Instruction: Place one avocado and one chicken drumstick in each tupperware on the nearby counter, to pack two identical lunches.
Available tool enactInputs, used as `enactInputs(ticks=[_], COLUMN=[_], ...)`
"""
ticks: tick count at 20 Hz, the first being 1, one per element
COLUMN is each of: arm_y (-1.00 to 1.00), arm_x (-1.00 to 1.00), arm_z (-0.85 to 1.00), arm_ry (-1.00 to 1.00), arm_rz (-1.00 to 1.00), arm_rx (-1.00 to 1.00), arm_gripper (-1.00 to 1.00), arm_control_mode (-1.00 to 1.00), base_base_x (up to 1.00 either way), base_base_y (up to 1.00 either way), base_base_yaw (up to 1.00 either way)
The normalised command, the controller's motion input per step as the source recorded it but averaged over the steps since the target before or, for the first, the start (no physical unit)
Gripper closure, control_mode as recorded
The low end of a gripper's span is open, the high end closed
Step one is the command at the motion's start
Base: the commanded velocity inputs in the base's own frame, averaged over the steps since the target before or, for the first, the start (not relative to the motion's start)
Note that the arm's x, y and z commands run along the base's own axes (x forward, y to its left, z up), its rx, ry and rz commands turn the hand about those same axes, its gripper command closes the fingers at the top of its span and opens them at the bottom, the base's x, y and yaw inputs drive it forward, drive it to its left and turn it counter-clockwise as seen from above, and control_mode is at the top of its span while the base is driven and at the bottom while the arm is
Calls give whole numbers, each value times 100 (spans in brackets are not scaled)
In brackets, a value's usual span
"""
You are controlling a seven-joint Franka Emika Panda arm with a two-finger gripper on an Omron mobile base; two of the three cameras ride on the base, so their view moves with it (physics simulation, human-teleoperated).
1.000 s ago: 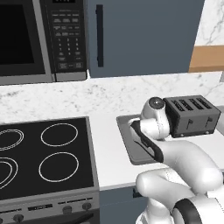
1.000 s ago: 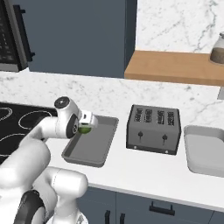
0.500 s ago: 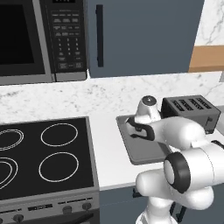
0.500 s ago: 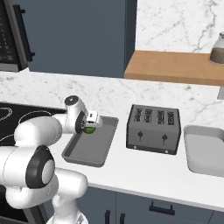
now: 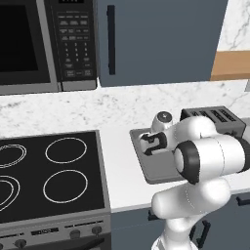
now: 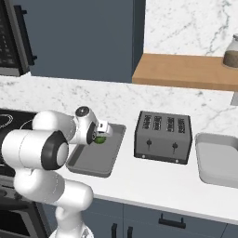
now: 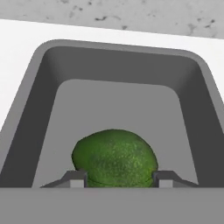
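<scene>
A green avocado [image 7: 114,157] sits low inside a grey tupperware [image 7: 118,65], near its floor. My gripper [image 7: 120,180] flanks it, one fingertip [image 7: 76,179] pressed against each side, so it is shut on the avocado. In the right base view the avocado [image 6: 99,138] shows at the gripper [image 6: 100,134], over the far end of the tupperware [image 6: 90,162] left of the toaster. In the left base view the gripper [image 5: 146,145] reaches down into that tupperware [image 5: 156,173]. A second grey tupperware [image 6: 218,158] stands on the white counter [image 6: 153,181] to the right. The chicken drumstick is out of view.
A dark toaster [image 6: 162,137] stands between the two tupperwares. A black stovetop [image 5: 49,171] lies left of the counter, with a microwave [image 5: 39,44] above it. A wooden shelf [image 6: 186,72] with a jar [image 6: 231,49] hangs at the back right.
The hand has shifted only slightly at the tupperware. The jaws have stayed shut on the avocado.
</scene>
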Motion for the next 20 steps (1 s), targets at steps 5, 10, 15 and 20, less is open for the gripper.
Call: enactInputs(ticks=[5, 10, 15, 20], arm_y=[0, 0, 5, 8], arm_x=[16, 3, -37, -95], arm_z=[-5, 0, 5, 22], arm_ry=[0, 0, 0, 0], arm_rz=[1, 0, 0, 0], arm_rx=[0, 0, 0, 0], arm_gripper=[-100, -100, -100, -100], arm_control_mode=[-100, -100, -100, -100], base_base_x=[0, 0, 0, 0], base_base_y=[0, 0, 0, 0], base_base_yaw=[0, 0, 0, 0])
